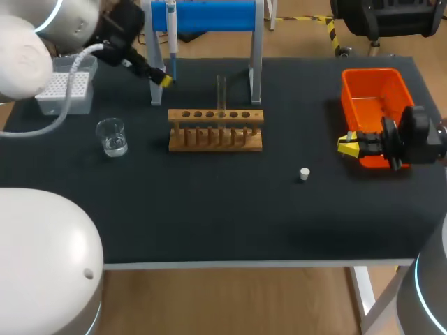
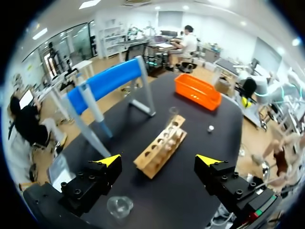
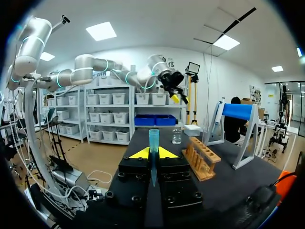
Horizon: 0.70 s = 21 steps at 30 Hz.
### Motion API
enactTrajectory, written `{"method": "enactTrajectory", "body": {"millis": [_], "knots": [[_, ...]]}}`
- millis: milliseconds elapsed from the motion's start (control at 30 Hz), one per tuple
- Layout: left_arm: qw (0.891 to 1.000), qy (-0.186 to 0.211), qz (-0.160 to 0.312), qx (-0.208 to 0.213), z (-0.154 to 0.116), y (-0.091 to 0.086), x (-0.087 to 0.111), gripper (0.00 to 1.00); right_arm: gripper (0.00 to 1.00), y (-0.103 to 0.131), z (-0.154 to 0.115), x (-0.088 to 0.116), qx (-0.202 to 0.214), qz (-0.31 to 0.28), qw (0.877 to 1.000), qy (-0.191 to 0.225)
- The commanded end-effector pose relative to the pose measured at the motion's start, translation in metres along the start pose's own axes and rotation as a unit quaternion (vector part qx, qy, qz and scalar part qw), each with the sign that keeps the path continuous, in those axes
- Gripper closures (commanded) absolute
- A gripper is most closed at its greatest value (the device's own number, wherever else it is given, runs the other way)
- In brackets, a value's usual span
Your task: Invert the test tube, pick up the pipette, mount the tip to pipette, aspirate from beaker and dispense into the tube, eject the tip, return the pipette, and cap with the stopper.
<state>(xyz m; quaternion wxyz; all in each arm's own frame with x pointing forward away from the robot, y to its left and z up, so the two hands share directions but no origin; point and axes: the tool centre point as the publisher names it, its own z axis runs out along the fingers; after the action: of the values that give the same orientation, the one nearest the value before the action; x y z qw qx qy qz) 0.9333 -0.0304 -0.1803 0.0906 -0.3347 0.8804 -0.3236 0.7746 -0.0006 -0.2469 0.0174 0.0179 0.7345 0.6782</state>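
The pipette (image 1: 172, 38) hangs on the blue stand (image 1: 209, 15). Our left claw (image 1: 165, 80) sits just beside its lower end, on the side toward the tip box (image 1: 66, 89). That claw's fingers stand wide apart with nothing between them. From its wrist, the wooden rack (image 2: 159, 148) lies ahead of it and the beaker (image 2: 120, 206) is close under it.

Our right claw (image 3: 153, 153) is clamped on a blue pipette tip (image 3: 153, 138), which rises above the fingers and tapers down below them. This claw hangs right beside the orange bin (image 1: 374, 98), close to the table's (image 1: 209, 223) right-hand edge. The white stopper (image 1: 304, 174) lies well apart from it, alone on the broad dark stretch between this claw and the rack. The test tube (image 1: 221, 89) stands upright in the rack, well apart from both claws. The stand's legs sit just behind the rack, one to each side of the tube.

From above, the stand's top and the pipette's upper end are cut off. Our left arm covers part of the tip box, and only one yellow fingertip of the left claw shows. The tube is faint against the table, but we can tell its open end is up. The held tip cannot be made out from above.
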Motion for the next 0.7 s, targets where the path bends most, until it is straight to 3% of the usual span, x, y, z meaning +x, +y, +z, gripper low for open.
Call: {"method": "enactTrajectory", "body": {"millis": [33,200,333,700], "knots": [[0.993,-0.092,-0.076,-0.023,-0.005,-0.002,-0.005,0.00,1.00,0.000,0.000,0.001,0.000,0.000,1.000,-0.001],[0.980,-0.150,-0.121,-0.047,0.007,-0.006,-0.012,0.00,1.00,0.000,0.000,0.001,0.000,0.000,1.000,-0.001],[0.971,-0.179,-0.157,-0.035,0.015,-0.011,-0.016,0.00,1.00,0.000,0.000,0.001,0.000,0.000,1.000,-0.001],[0.950,-0.245,-0.184,0.050,0.027,-0.036,-0.034,0.00,1.00,0.000,0.000,0.001,0.000,0.000,1.000,-0.001]]}}
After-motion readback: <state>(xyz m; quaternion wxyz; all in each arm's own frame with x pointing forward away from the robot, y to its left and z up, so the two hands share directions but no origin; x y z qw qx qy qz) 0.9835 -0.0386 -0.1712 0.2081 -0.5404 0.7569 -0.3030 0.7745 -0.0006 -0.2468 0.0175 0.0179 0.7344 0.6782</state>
